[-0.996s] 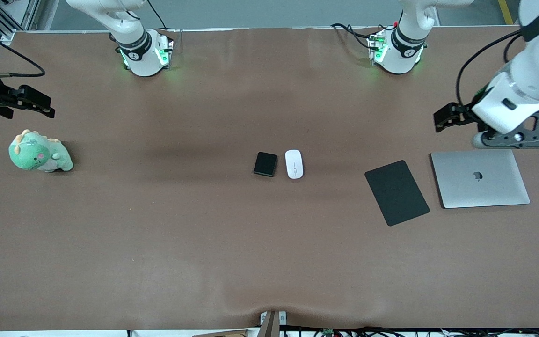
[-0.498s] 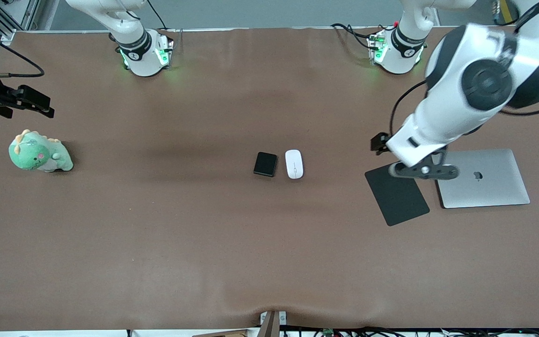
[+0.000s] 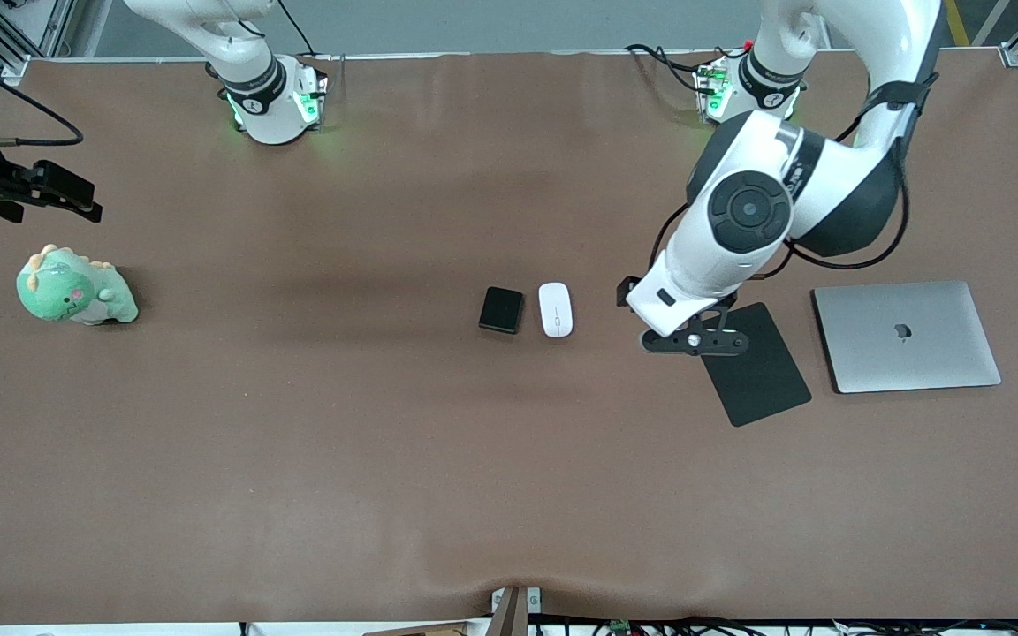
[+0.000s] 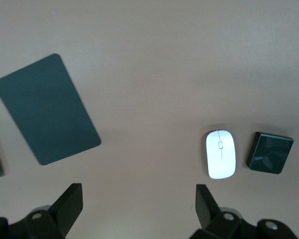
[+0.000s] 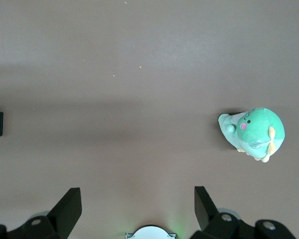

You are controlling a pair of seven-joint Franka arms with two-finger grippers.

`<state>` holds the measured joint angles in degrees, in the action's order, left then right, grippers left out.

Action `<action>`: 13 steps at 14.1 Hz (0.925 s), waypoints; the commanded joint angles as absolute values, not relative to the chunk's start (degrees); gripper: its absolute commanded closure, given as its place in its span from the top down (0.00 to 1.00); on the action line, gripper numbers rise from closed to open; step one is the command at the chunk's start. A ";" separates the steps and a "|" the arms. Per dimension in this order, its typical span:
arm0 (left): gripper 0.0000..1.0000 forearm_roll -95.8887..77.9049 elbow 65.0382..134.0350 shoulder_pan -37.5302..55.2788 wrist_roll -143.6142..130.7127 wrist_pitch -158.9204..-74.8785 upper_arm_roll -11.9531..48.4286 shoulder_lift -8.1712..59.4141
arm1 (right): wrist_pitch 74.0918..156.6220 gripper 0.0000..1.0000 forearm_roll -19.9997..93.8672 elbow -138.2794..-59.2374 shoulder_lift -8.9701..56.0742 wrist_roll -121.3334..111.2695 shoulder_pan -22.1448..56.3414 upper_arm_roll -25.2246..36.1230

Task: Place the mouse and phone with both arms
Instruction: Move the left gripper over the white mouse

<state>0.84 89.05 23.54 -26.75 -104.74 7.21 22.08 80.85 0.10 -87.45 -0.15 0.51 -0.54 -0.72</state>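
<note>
the mouse (image 3: 556, 309) and the phone (image 3: 501, 309) lie side by side, just apart, near the middle of the table (image 3: 297, 459), the phone toward the right arm's end; that likely leaves each arm a piece to take from its own side; the left gripper (image 3: 631, 305) hangs above bare table between the mouse and the mouse pad (image 3: 752, 367), fingers spread wide and holding nothing, which suits an approach to the mouse; its wrist view shows mouse (image 4: 221, 154), phone (image 4: 269, 153) and pad (image 4: 46, 109) all below; the pad lies askew beside a closed laptop (image 3: 907, 336) toward the left arm's edge, perhaps where the mouse belongs; the right gripper (image 3: 72, 200) waits, also spread and empty, at the right arm's edge of the table over a spot near a green plush dinosaur (image 3: 74, 289); neither piece is grasped yet.
</note>
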 commanded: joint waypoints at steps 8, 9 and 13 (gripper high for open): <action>1.00 1.23 97.56 29.26 -34.54 -122.16 7.29 28.11 | 79.11 1.00 0.62 -86.22 5.62 0.09 -0.88 -0.88; 1.00 1.23 97.47 30.14 -34.63 -123.39 7.29 29.34 | 78.67 1.00 0.62 -86.31 5.80 0.17 -0.79 -0.88; 1.00 1.23 97.65 33.39 -40.68 -128.92 7.29 32.86 | 74.90 1.00 0.70 -86.40 8.35 0.00 -0.18 -1.05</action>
